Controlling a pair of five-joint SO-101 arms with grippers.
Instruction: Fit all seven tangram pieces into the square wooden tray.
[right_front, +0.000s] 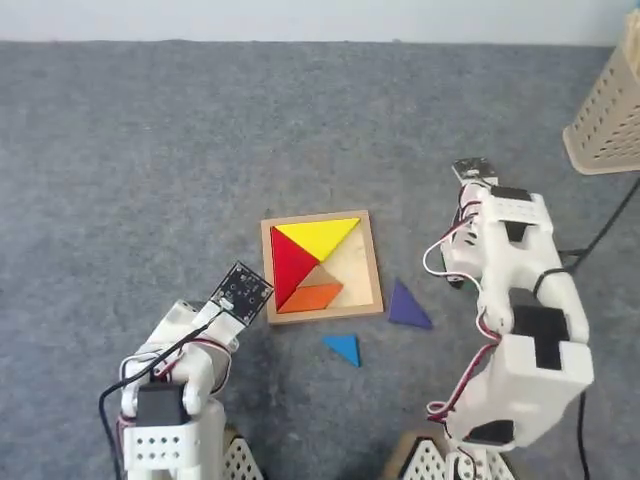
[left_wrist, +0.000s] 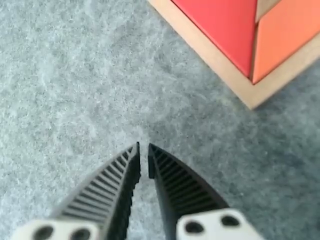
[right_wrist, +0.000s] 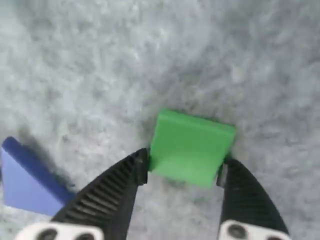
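The square wooden tray (right_front: 375, 265) lies mid-table and holds a yellow triangle (right_front: 318, 236), a red triangle (right_front: 288, 265), an orange piece (right_front: 314, 296) and a small tan piece (right_front: 322, 274). A purple triangle (right_front: 408, 305) and a blue triangle (right_front: 343, 348) rest on the carpet just outside it. In the right wrist view my right gripper (right_wrist: 182, 165) grips a green square (right_wrist: 192, 145) by two opposite edges, with the purple triangle (right_wrist: 25, 180) nearby. My left gripper (left_wrist: 143, 150) is shut and empty over the carpet, near the tray's corner (left_wrist: 225, 70).
A cream perforated basket (right_front: 610, 110) stands at the far right edge. The right arm (right_front: 510, 270) stands beside the tray's right side, with a black cable trailing off to the right. Grey carpet stretches open to the left and beyond the tray.
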